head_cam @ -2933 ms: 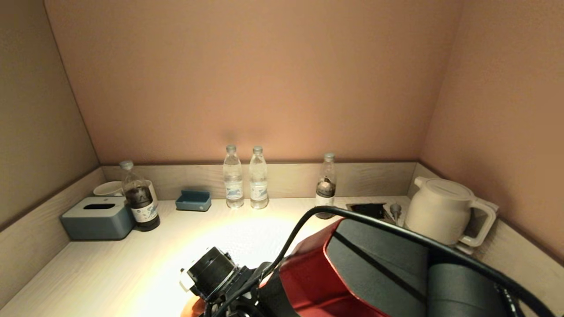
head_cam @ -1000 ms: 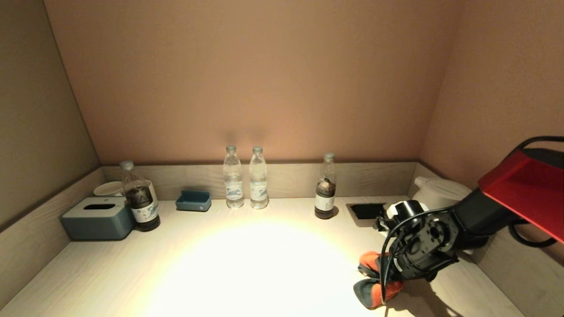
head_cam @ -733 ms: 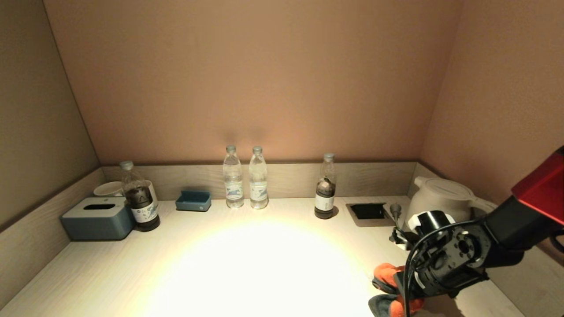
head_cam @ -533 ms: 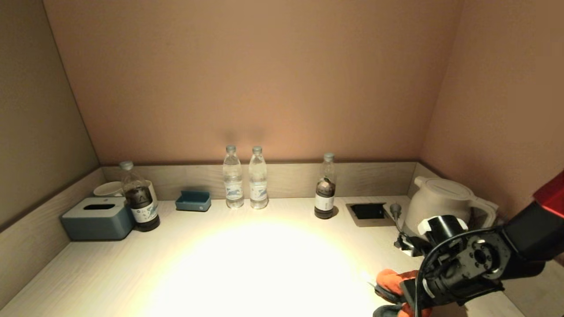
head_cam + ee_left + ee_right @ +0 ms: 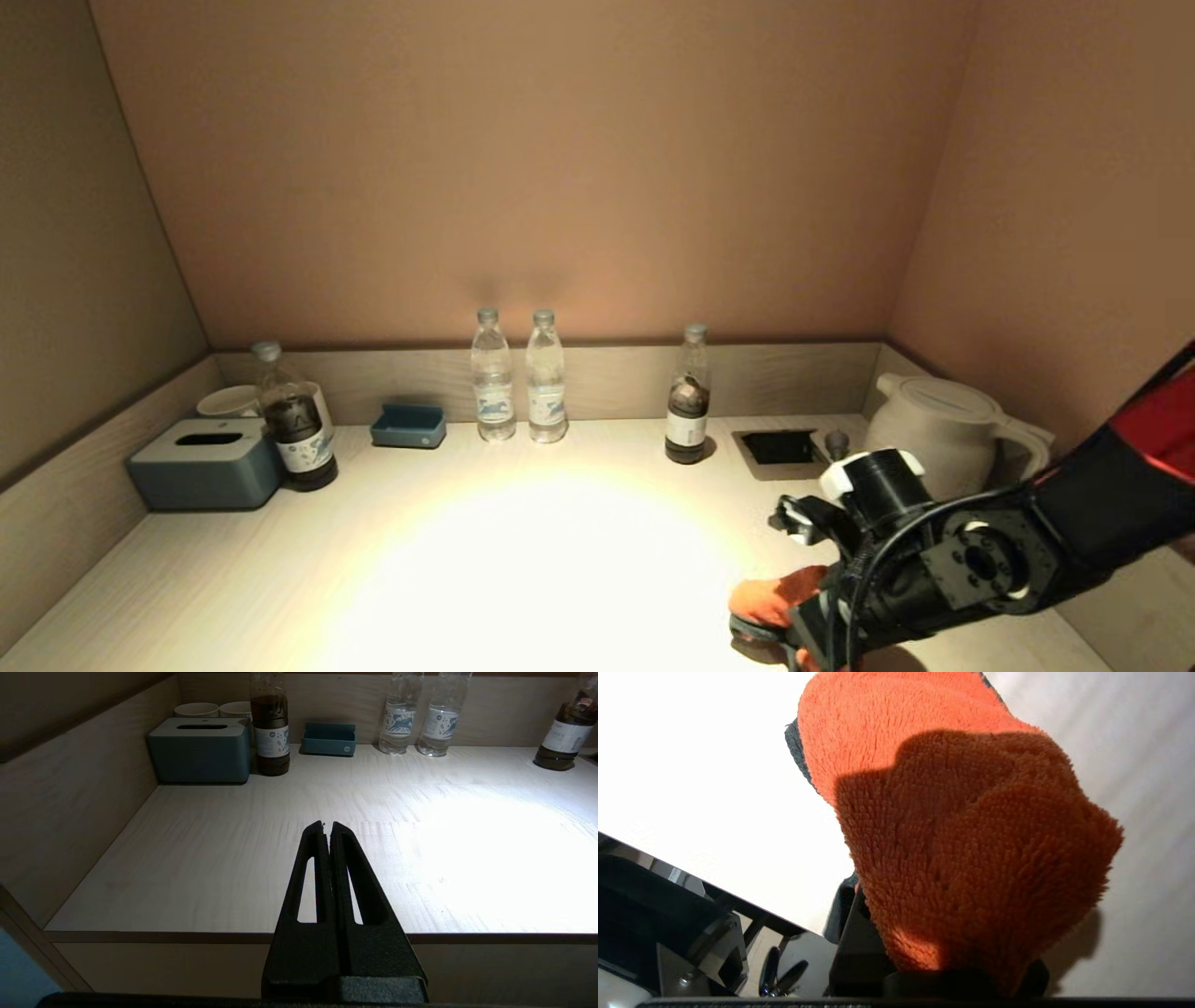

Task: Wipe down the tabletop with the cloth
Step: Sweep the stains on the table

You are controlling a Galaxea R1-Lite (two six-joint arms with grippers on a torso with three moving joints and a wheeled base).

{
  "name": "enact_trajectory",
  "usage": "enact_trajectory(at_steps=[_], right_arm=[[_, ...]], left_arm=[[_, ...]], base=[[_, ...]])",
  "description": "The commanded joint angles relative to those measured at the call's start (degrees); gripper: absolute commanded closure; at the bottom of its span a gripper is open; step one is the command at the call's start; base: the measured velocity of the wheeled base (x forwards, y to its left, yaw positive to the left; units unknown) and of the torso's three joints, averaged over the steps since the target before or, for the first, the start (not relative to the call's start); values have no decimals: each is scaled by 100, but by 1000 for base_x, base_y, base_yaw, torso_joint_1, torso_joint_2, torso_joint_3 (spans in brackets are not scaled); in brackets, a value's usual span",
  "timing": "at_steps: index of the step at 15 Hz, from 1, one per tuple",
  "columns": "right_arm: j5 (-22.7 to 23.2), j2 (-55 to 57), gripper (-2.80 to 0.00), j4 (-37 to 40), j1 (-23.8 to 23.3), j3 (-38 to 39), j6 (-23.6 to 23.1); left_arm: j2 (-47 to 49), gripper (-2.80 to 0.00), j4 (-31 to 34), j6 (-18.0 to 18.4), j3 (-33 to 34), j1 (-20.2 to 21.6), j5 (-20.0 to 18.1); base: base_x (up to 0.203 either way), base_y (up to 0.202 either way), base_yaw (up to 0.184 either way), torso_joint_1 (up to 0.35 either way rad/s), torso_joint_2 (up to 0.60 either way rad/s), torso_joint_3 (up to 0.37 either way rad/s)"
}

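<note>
The right gripper [image 5: 794,627] is clamped on the orange cloth [image 5: 773,597], pressing it to the table [image 5: 523,560] at the near right, while the left gripper [image 5: 327,828], fingers together, hovers at the near left edge.

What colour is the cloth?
Orange with a dark grey edge; the cloth shows best in the right wrist view.

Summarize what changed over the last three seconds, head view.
The right gripper swept the orange cloth from the near middle of the tabletop out to the near right corner, and in the last half second has started back leftward. It stays shut on the cloth throughout. The bottles, tissue box and kettle have not moved. The left gripper is shut, parked over the near edge.
</note>
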Motion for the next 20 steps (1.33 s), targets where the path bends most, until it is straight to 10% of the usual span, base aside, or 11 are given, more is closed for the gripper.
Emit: enact_trajectory(at_steps=[1, 8, 15, 20], right_arm=[[-239, 352, 0, 7, 621, -489, 843], [-881, 1226, 0, 387, 1655, -1736, 1590], [-1505, 2489, 0, 2743, 3082, -5434, 2317], [-1540, 2861, 0, 2971, 3196, -5539, 2325]], left_arm=[[0, 0, 0, -3, 0, 3, 1], [0, 0, 0, -3, 0, 3, 1], [0, 0, 0, -3, 0, 3, 1], [0, 0, 0, -3, 0, 3, 1]], base=[[0, 0, 0, 0, 0, 0], [0, 0, 0, 0, 0, 0], [0, 0, 0, 0, 0, 0], [0, 0, 0, 0, 0, 0]])
